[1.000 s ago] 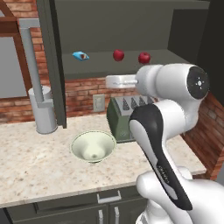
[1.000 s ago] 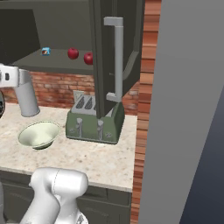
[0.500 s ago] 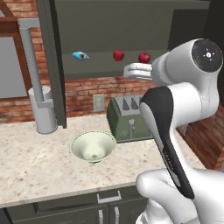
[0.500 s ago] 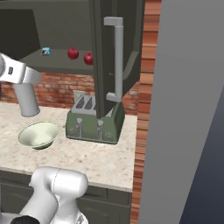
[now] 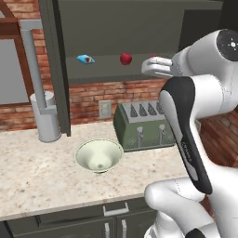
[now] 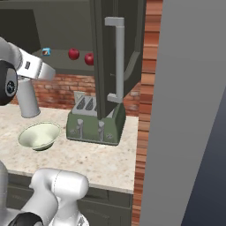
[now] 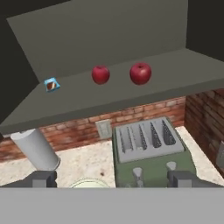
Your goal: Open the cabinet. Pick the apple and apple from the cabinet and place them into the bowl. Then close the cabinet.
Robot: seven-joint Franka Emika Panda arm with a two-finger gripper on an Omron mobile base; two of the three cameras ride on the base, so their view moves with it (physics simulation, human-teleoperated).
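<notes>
**Cabinet open, both apples on the shelf, jaws spread wide**

The large dark grey wall cabinet (image 7: 109, 35) stands open; its right door (image 6: 115, 57), with a long vertical silver bar handle (image 6: 119, 59), is swung out toward the right base camera, and the left door (image 5: 56, 65) shows edge-on in the left base view. On the cabinet's bottom shelf (image 7: 131, 94) sit two small round red apples: the nearer apple (image 7: 140, 73) to the right in the hand view and the second apple (image 7: 100, 74) just to its left, apart from each other. Farther left on the same shelf lies a small flat blue packet (image 7: 51, 85).

The white two-finger gripper (image 7: 111, 178) is raised to shelf level in front of the open cabinet, pointing at the apples. Its jaws are spread wide and hold nothing; the two dark fingertips (image 7: 40, 178) rise at the bottom of the hand view, well apart. In the left base view the gripper (image 5: 155, 67) hides the nearer apple, while the second apple (image 5: 125, 58) shows to its left.

Below, on the speckled beige stone worktop (image 5: 37, 167), the wide shallow pale cream-green bowl (image 5: 99, 155) stands empty, just left of a dark green four-slot toaster (image 5: 142, 123). A grey cylindrical canister (image 5: 45, 116) stands farther left against the red brick wall (image 5: 93, 95).
</notes>
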